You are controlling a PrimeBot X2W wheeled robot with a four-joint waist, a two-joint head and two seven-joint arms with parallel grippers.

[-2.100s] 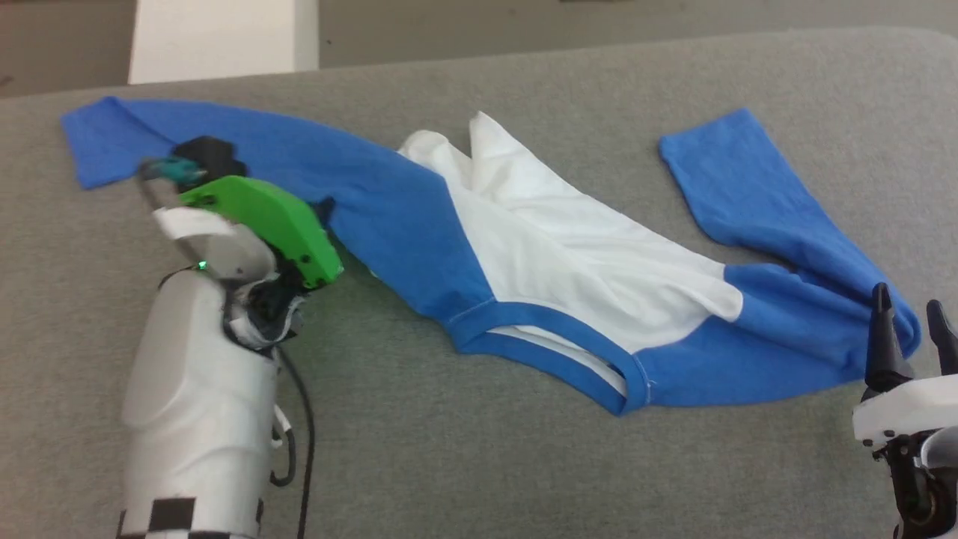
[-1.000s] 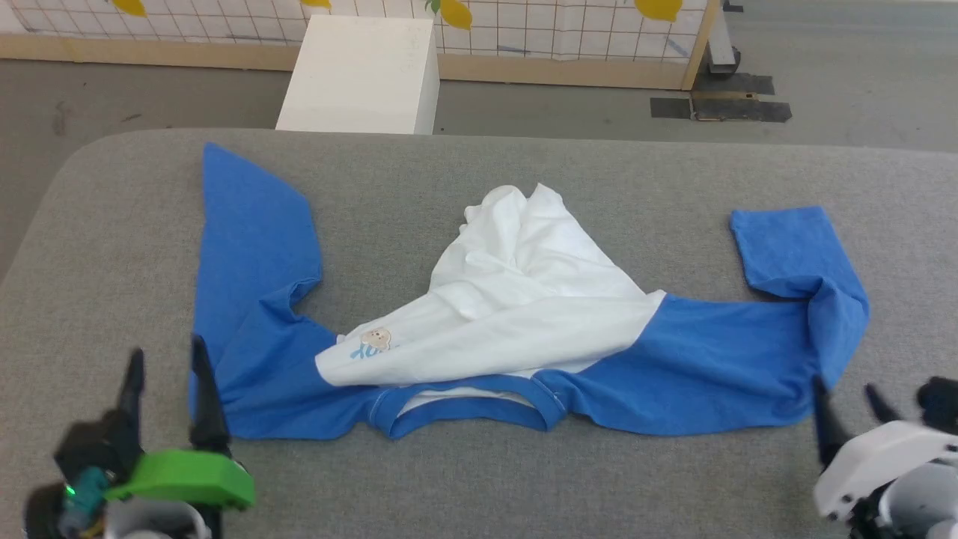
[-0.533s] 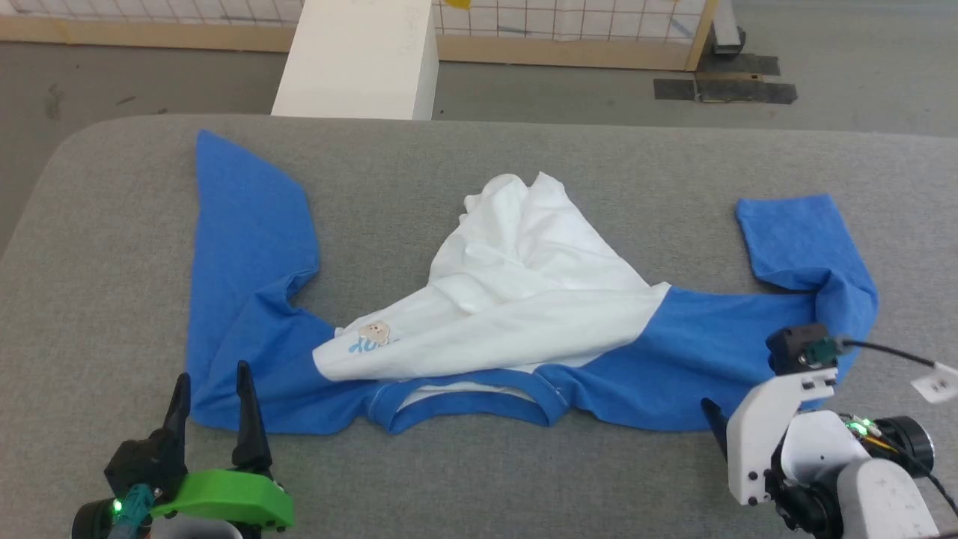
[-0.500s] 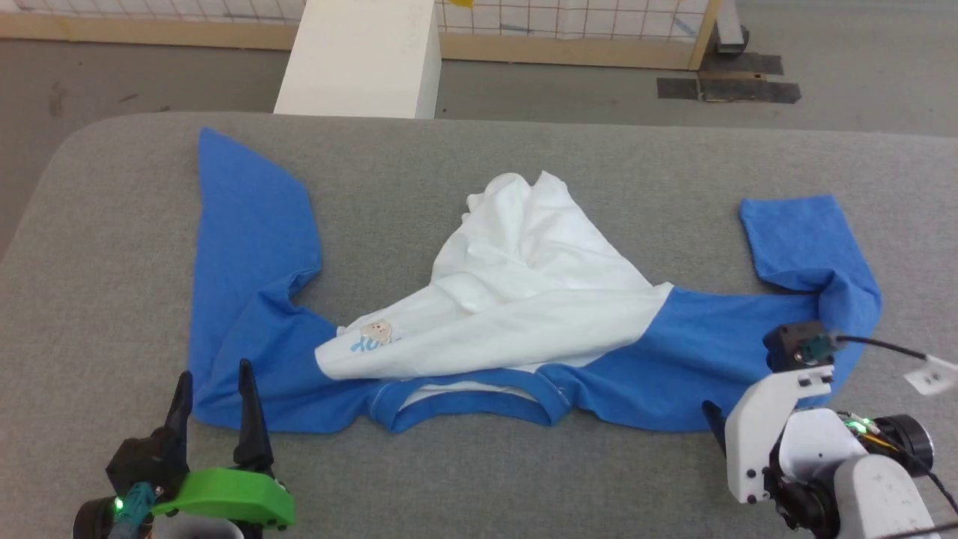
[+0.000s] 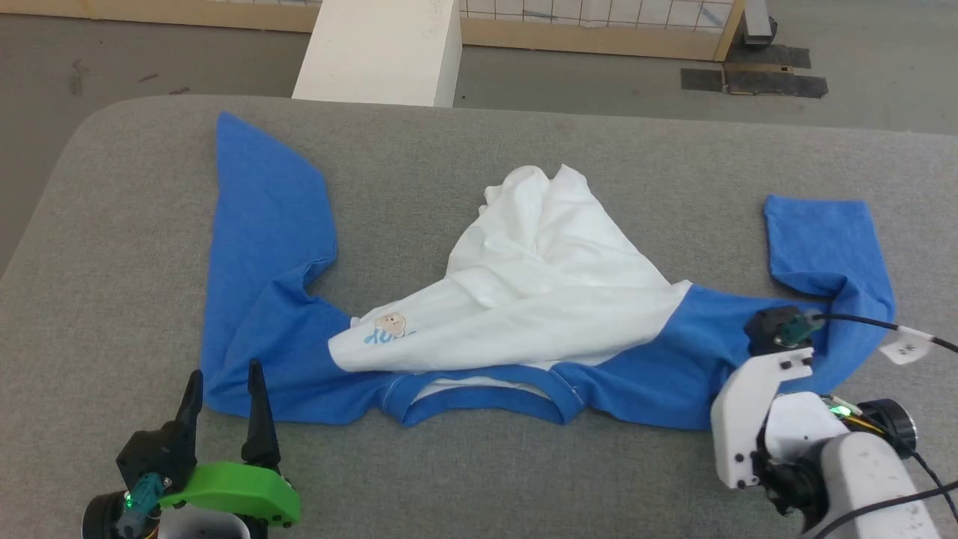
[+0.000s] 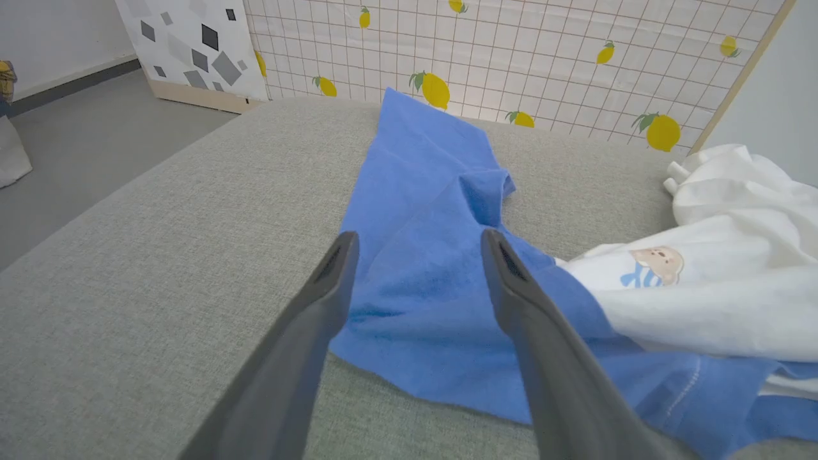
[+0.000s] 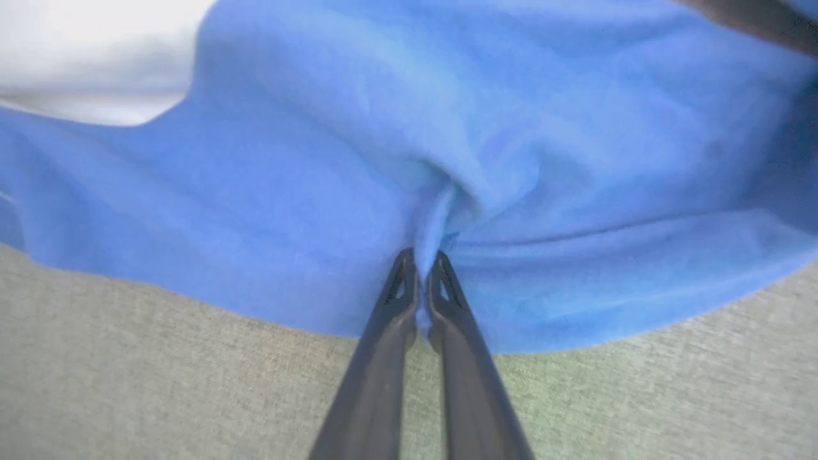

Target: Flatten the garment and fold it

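Left gripper: fingers apart and empty, just beside the near edge of the left blue sleeve. The garment lies rumpled on the grey padded table, neckband nearest; judged light, soft and limp, best taken at sleeve edges or hem. Right gripper: fingers pinched together on a fold of the right sleeve.

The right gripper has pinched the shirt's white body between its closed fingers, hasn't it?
Not quite. The right gripper is closed, but on the shirt's blue sleeve, not its white body. The right wrist view shows blue fabric bunched up where the gripper pinches it.
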